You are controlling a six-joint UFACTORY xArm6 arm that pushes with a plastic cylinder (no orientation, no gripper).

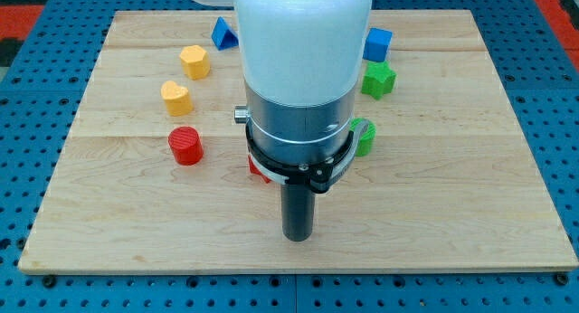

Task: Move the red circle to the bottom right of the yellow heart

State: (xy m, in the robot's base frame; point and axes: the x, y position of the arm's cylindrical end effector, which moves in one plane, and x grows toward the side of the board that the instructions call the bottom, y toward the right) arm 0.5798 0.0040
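Observation:
The red circle point(185, 145) lies on the wooden board, left of centre. The yellow heart point(175, 97) sits just above it, slightly to the left, a small gap between them. My tip point(298, 238) is at the lower end of the dark rod, near the board's bottom centre, well to the right of and below the red circle. It touches no block.
A yellow hexagon-like block point(194, 61) lies above the heart. A blue triangle point(223, 33) and a blue cube point(378, 43) sit near the top. Two green blocks point(379, 79) point(363, 137) lie right of the arm. A second red block point(259, 171) is mostly hidden behind the arm.

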